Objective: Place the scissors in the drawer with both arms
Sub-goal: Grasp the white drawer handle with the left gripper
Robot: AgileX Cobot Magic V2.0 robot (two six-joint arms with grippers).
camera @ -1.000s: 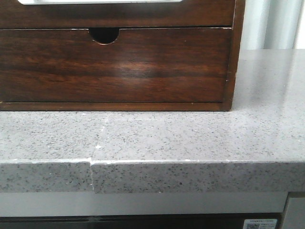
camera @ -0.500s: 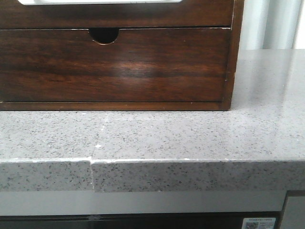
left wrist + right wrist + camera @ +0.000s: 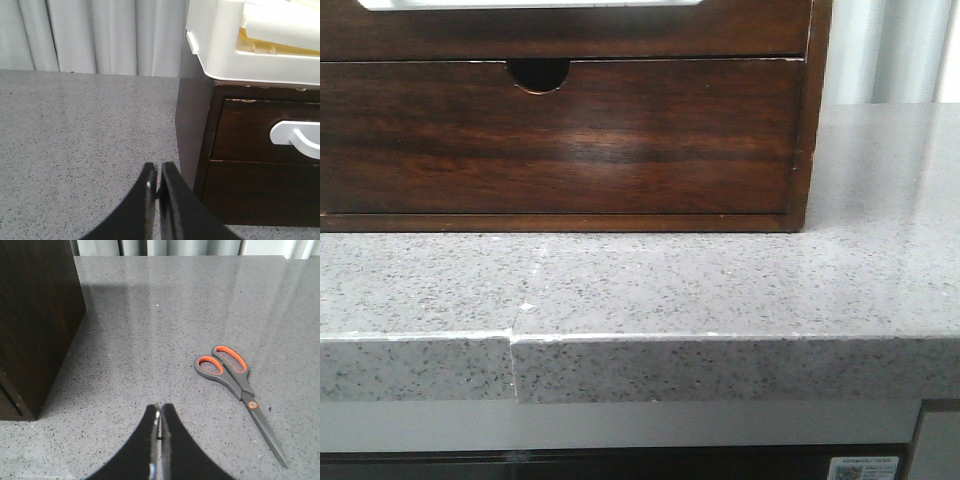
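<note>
Both pairs of fingers are clenched on nothing — left gripper (image 3: pixel 158 181), right gripper (image 3: pixel 159 416). Beyond the right one, the scissors (image 3: pixel 236 390) lie flat on the table (image 3: pixel 150 330); the drawer (image 3: pixel 265 132) — white-handled — sits shut.

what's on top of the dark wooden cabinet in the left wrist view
A white plastic tray sits on the dark wooden cabinet, overhanging its corner. Something white and yellowish lies inside; the tray's wall hides most of it.

Drawer (image 3: pixel 570 30) cut off at front view's top.
</note>
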